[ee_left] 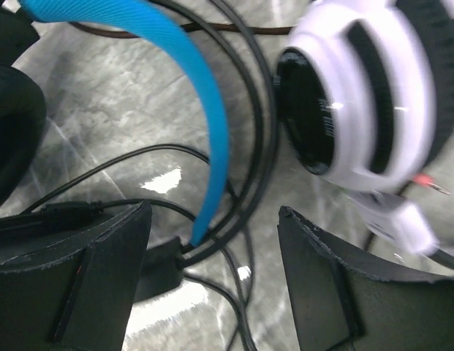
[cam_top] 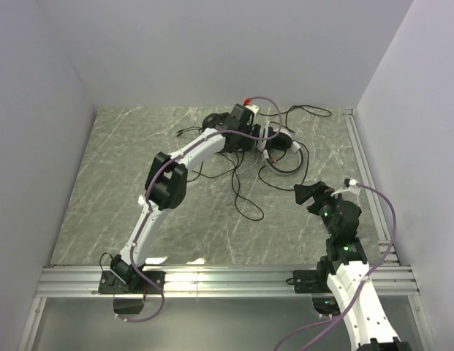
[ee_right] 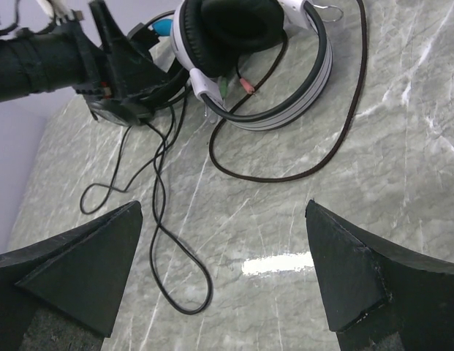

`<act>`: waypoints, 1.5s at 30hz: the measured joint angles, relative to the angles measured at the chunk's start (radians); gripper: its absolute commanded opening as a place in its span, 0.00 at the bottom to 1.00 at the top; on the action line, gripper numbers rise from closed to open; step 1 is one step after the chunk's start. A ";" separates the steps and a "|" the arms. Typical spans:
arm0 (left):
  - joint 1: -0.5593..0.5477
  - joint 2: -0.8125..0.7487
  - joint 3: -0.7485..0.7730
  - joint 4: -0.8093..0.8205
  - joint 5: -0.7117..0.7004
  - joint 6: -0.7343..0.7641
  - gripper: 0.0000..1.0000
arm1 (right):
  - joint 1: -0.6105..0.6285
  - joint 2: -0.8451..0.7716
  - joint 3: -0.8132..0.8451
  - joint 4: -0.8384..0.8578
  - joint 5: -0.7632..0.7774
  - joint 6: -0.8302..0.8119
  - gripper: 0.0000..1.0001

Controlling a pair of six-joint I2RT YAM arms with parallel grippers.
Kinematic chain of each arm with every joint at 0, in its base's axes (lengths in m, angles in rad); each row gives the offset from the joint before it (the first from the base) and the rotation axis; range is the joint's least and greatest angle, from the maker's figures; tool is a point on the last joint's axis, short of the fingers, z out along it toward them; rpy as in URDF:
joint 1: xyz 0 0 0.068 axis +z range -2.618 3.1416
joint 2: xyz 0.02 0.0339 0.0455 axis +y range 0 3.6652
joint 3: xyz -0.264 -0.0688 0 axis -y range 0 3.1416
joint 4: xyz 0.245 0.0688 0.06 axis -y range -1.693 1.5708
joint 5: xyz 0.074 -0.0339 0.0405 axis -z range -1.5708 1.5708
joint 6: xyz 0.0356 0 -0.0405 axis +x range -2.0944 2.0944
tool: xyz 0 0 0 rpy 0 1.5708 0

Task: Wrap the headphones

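With the left arm stretched far, wide-open left gripper (ee_left: pixel 214 219) frames the black headset's blue fabric headband (ee_left: pixel 205 110); right gripper (ee_right: pixel 224 212), spread wide, hangs well short of the white black-padded headset (ee_right: pixel 285 99).

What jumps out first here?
The bright blue headband of the black headset, at the far middle of the table, right in front of the open left tool. Beside it lies the white headset, and thin black cables sprawl loose toward the near side. The right tool hangs open, apart from it all.
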 measured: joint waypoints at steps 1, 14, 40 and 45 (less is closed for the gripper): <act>0.000 0.011 0.008 -0.002 -0.012 0.006 0.75 | 0.000 0.002 0.000 0.000 0.000 0.000 1.00; -0.025 0.069 0.027 0.000 -0.069 0.096 0.00 | 0.000 0.005 0.000 0.000 -0.001 0.000 0.99; -0.091 -0.572 -0.854 0.014 -0.151 -0.144 0.30 | 0.000 0.009 0.000 0.000 -0.009 0.000 0.98; -0.126 -0.572 -0.881 0.001 -0.213 -0.200 0.45 | 0.000 0.006 0.000 0.000 -0.009 0.000 0.98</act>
